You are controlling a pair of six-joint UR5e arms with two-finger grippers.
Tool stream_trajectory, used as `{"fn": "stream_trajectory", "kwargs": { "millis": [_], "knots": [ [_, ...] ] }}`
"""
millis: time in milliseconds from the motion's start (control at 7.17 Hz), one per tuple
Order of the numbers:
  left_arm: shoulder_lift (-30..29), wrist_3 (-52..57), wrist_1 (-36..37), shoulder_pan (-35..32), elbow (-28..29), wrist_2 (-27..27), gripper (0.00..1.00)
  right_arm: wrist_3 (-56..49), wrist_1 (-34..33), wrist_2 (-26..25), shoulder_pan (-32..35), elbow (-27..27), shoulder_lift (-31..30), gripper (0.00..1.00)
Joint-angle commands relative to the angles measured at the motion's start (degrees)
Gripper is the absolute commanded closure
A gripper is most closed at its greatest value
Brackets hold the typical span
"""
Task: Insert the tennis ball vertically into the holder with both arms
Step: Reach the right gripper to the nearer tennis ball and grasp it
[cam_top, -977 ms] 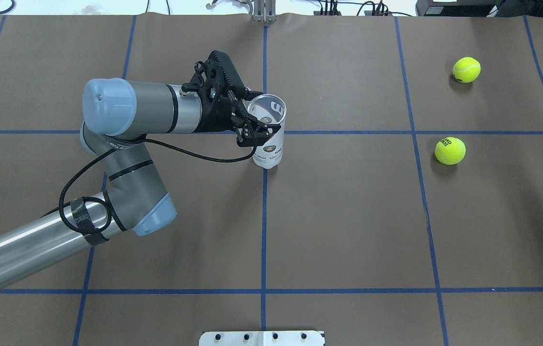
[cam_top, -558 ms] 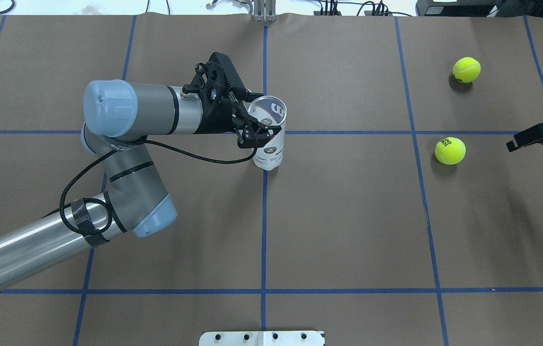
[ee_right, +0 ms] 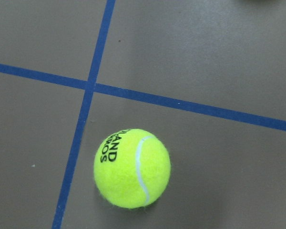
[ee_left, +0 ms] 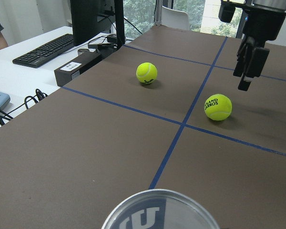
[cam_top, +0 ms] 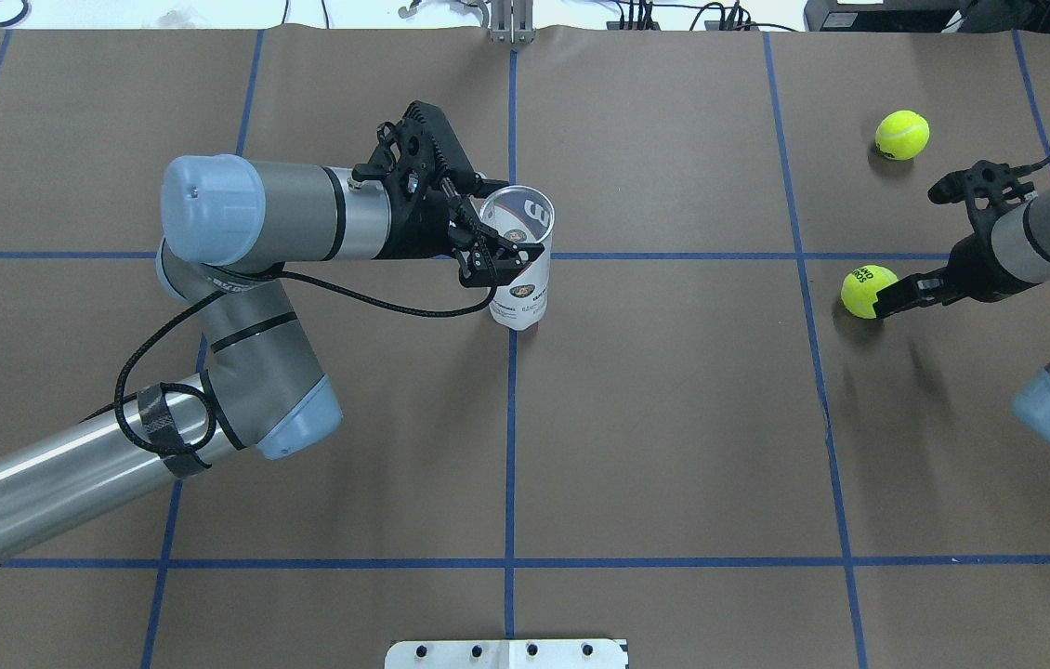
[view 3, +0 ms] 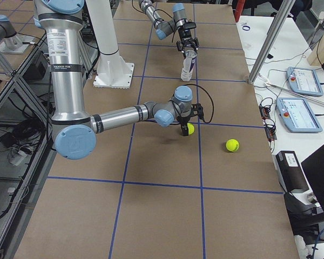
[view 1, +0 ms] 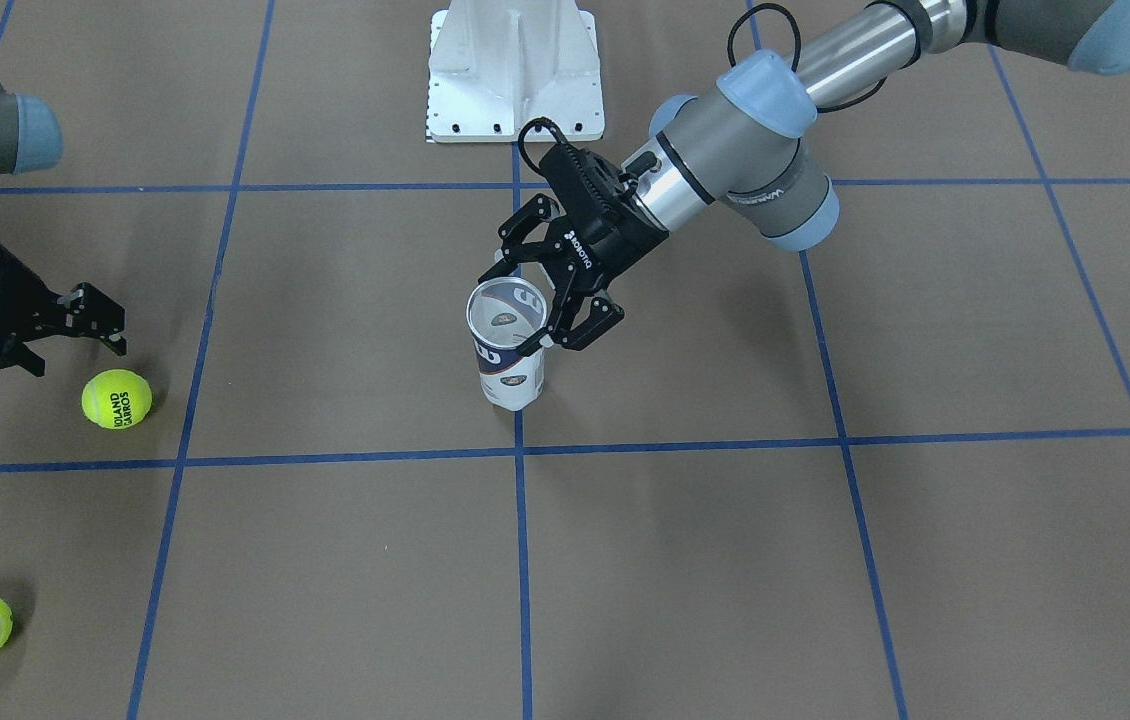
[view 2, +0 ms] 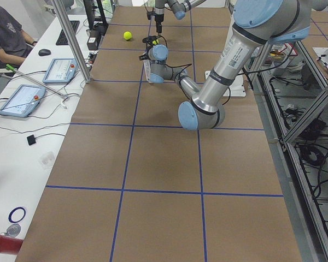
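Right end effector (view 1: 80,360) arrived beside ball (view 1: 116,398), spread | left end effector (view 1: 520,305) pinching holder (view 1: 510,378)

The holder (cam_top: 519,279), a clear tube with silver rim and white and navy label, is stood upright on the table (cam_top: 674,418), clamped near its rim by the left tool (cam_top: 499,232). A lettered yellow tennis ball (cam_top: 867,291) is seen just beside the spread right tool (view 1: 77,358).

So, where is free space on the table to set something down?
Free: squares between the holder and the lettered tennis ball, and those before the white base. Crowded: by the left end effector and right end effector.
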Motion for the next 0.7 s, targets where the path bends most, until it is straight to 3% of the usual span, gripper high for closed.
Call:
{"fn": "stream_trajectory", "kwargs": {
  "millis": [0,558],
  "knots": [
    [0.0,0.0,0.0,0.09,0.04,0.0,0.15,0.05,0.13,-1.67,-1.31,-3.88,2.72,0.01],
    [0.0,0.09,0.0,0.0,-0.05,0.0,0.15,0.23,0.13,-4.29,-2.53,-7.42,6.69,0.01]
  ]
}}
